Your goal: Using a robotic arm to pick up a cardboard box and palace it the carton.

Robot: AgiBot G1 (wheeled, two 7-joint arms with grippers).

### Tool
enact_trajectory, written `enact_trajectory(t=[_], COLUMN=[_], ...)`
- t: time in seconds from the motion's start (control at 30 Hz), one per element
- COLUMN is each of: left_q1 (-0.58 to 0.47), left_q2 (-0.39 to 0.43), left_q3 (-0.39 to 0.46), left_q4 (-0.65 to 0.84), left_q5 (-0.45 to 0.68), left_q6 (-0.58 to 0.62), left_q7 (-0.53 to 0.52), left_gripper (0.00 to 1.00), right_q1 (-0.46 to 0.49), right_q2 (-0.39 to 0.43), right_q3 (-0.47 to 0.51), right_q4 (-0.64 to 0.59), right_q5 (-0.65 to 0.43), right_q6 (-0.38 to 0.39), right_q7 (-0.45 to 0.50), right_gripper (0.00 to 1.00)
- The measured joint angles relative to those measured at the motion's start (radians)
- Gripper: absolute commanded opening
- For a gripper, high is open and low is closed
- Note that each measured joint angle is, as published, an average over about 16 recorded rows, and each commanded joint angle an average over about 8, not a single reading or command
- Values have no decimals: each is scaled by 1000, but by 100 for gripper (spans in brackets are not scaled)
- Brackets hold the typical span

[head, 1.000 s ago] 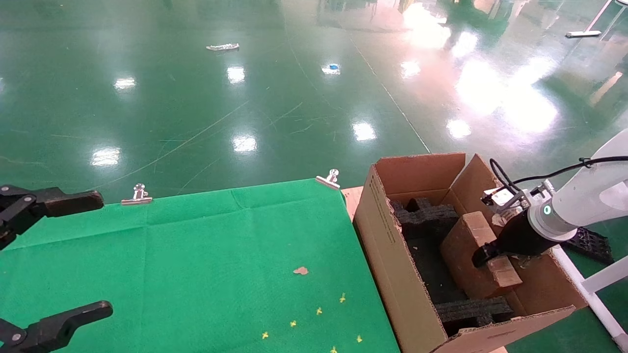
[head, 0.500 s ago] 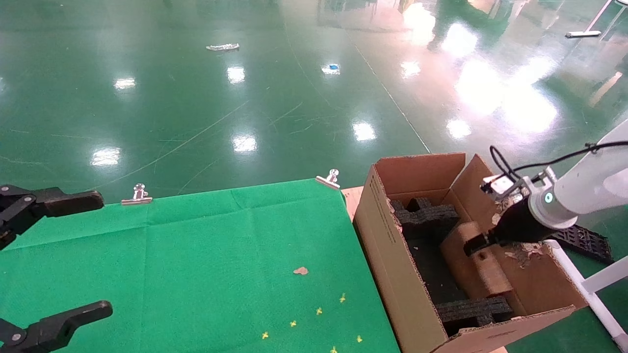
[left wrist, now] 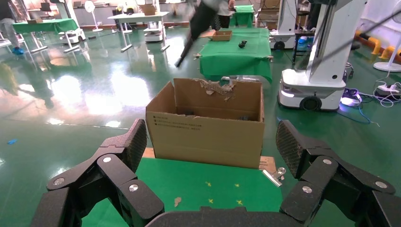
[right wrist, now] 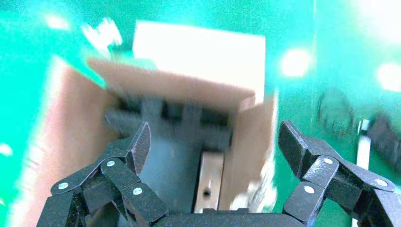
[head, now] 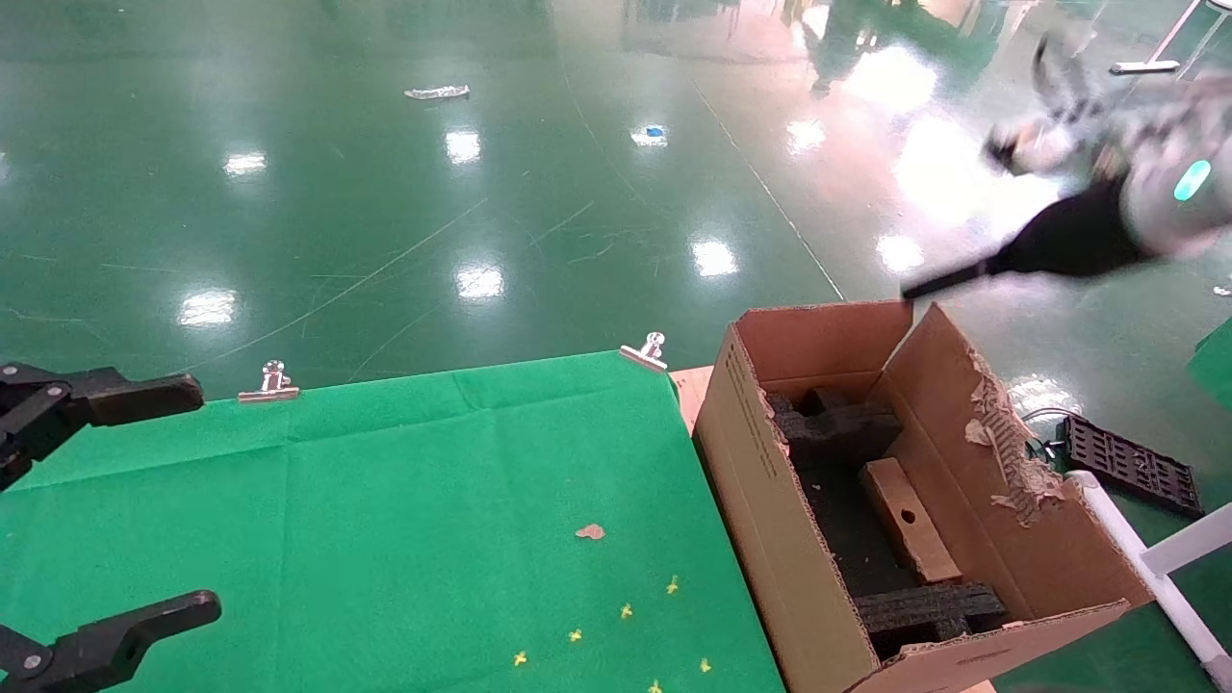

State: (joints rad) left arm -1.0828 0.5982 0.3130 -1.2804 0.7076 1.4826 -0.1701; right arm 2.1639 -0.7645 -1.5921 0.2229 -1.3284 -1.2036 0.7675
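The small cardboard box (head: 910, 520) stands on its long edge inside the carton (head: 760, 481), between black foam blocks (head: 835, 423), its round hole facing up. My right gripper (head: 938, 282) is open and empty, high above the carton's far flap, on the white arm with the lit ring (head: 1192, 180). The right wrist view looks down past the open gripper (right wrist: 215, 137) at the box (right wrist: 208, 179) in the carton (right wrist: 179, 85). My left gripper (head: 207, 498) is open and parked over the green cloth's left side. In the left wrist view it (left wrist: 213, 142) faces the carton (left wrist: 208, 137).
A green cloth (head: 385, 500) covers the table, held by metal clips (head: 272, 382) (head: 647, 351). A brown scrap (head: 589, 530) and small yellow marks lie on it. A black tray (head: 1126, 462) and a white frame bar (head: 1136, 549) are right of the carton.
My right gripper let go of the cardboard box and rose fast up and out of the carton. The box went down on its edge and settled between the foam blocks. The left arm has not moved.
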Motion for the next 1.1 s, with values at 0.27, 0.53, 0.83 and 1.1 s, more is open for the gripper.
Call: enact_trajectory(t=[0.27, 0.53, 0.83, 1.1], left_q1=[0, 0, 0, 0], left_q2=[0, 0, 0, 0], left_q3=[0, 0, 1, 1], left_q4=[0, 0, 1, 1], left_q5=[0, -1, -1, -1], left_q6=[0, 0, 0, 0], left_q7=[0, 0, 1, 1], left_gripper=[100, 100, 100, 100], right_q1=[144, 154, 33, -137], right_q2=[73, 132, 149, 149], right_q3=[24, 67, 199, 367], right_q4=[150, 282, 390, 491], right_q5=[16, 48, 108, 182], right_q6=[-28, -41, -68, -102], right_q7=[-13, -8, -62, -140], right_gripper=[100, 100, 100, 100])
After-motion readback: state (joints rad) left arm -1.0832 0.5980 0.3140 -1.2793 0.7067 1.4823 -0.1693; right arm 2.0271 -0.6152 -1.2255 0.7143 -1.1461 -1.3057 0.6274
